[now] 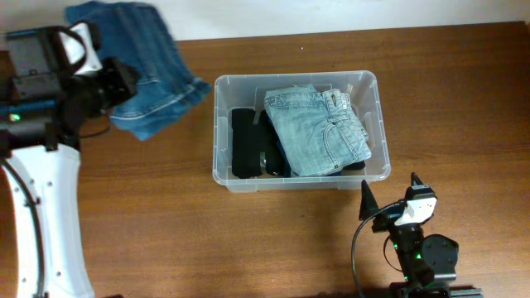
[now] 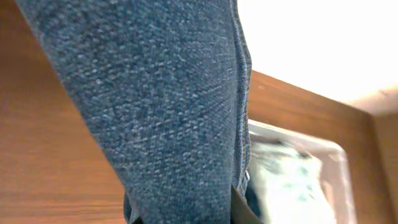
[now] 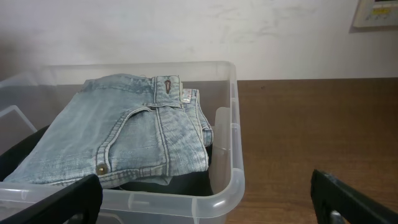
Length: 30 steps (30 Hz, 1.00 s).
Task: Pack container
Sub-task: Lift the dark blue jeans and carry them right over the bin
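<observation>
The clear container (image 1: 222, 132) stands mid-table, holding folded light blue jeans (image 1: 319, 132) over a black garment (image 1: 248, 145). Left of it, my left gripper (image 1: 124, 83) is shut on dark blue jeans (image 1: 149, 66), which hang bunched above the table's far left. In the left wrist view that dark denim (image 2: 168, 106) fills the frame, with one dark finger (image 2: 242, 211) beside it and the container (image 2: 329, 155) behind. My right gripper (image 1: 389, 184) stands open and empty just in front of the container's near wall. The right wrist view has the container's corner (image 3: 236, 180) and the light jeans (image 3: 124, 137) between the spread fingers (image 3: 348, 199).
The wooden table (image 1: 166, 215) ends at a pale wall (image 3: 186, 31) behind the container. The left arm's white forearm (image 1: 50, 215) occupies the near left. The right arm's body (image 1: 426, 257) sits at the near edge.
</observation>
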Tool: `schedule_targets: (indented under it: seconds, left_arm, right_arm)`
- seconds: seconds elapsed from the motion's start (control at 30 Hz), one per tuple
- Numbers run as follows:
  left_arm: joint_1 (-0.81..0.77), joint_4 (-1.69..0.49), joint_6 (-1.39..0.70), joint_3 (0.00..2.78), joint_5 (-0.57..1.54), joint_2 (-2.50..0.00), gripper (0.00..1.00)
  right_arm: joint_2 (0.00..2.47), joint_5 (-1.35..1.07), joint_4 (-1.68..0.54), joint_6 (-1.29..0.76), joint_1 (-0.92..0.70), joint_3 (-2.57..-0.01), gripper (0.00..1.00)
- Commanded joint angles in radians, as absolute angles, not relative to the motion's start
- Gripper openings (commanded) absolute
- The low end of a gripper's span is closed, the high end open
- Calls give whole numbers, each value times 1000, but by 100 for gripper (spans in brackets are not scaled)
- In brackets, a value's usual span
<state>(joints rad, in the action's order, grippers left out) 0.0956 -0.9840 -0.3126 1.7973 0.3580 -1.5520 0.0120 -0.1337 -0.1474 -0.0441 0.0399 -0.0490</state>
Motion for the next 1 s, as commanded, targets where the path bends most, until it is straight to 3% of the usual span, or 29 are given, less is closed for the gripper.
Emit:
schedule_targets:
  seconds: [0.0,0.43,0.63,0.97]
  left_arm:
    - [7,-958,-290,1841,530,-1499,1]
    - [-316,-907,-291,1841,632,-1504,2]
    - [-437,-898,-422,1841,513,-1552,4]
    - [-482,-889,-482,1841,484,-1693,4]
  right_arm:
    - [4,-147,-147,-37,48,-42,98]
    - [4,-147,-147,-37,48,-42,98]
    - [4,-147,-147,-37,48,-42,98]
    - [4,-147,-147,-37,48,-42,98]
